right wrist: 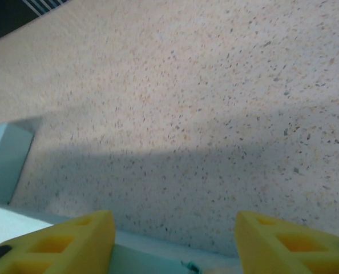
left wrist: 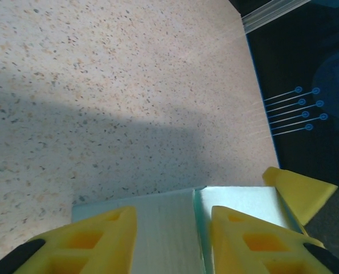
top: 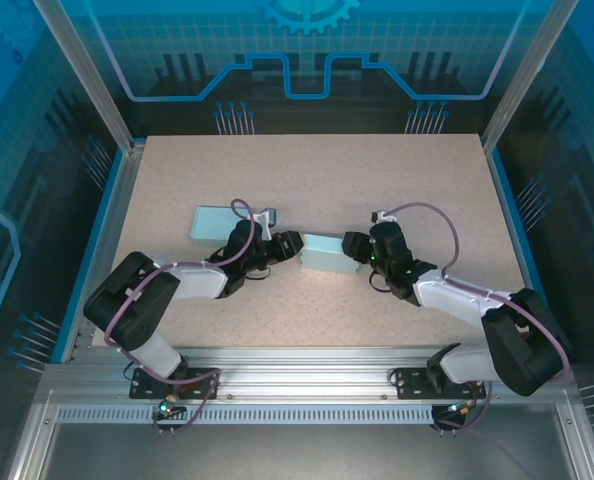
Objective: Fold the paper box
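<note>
The paper box (top: 325,256) is a light teal block lying mid-table between my two grippers. My left gripper (top: 295,247) meets its left end. In the left wrist view the yellow fingers (left wrist: 104,240) of the left gripper (left wrist: 172,212) stand apart over the box's pale top (left wrist: 158,228), which spreads wider than their gap; a fold seam runs beside the right finger. My right gripper (top: 349,243) is at the box's right end, and one of its yellow fingertips (left wrist: 298,191) shows past the box. The right gripper (right wrist: 175,220) is part open, with the box's edge (right wrist: 152,257) low between its fingers.
A second flat teal piece (top: 213,222) lies on the table to the left, behind my left arm, and shows as a teal piece (right wrist: 4,165) at the left edge of the right wrist view. The speckled tabletop (top: 317,175) stretches beyond. Metal rails frame the table.
</note>
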`<action>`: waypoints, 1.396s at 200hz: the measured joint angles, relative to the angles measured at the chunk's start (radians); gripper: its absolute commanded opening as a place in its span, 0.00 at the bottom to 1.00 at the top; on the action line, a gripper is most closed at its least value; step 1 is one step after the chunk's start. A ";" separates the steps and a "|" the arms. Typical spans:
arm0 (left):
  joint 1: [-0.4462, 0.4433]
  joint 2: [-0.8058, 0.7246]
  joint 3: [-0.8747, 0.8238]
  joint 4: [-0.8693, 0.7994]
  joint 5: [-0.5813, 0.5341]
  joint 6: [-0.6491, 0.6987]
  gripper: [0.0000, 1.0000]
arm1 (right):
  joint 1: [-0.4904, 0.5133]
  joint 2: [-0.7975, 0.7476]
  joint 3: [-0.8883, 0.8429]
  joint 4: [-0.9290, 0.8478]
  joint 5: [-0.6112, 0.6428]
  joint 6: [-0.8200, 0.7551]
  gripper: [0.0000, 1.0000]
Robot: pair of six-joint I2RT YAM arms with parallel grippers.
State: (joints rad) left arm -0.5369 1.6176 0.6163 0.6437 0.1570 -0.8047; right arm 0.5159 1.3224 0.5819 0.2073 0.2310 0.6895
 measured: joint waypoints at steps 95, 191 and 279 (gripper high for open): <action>-0.004 -0.077 0.093 -0.302 -0.076 0.148 0.59 | -0.090 -0.005 0.144 -0.255 -0.175 -0.166 0.72; 0.014 -0.177 0.276 -0.492 0.212 1.031 0.88 | -0.125 -0.225 0.233 -0.492 -0.201 -0.287 0.93; -0.011 0.092 0.615 -0.889 0.373 1.488 0.97 | -0.142 -0.386 0.233 -0.626 -0.125 -0.286 1.00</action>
State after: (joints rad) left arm -0.5476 1.7092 1.2312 -0.2455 0.5297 0.6830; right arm 0.3737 0.9360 0.8150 -0.4183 0.1062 0.4030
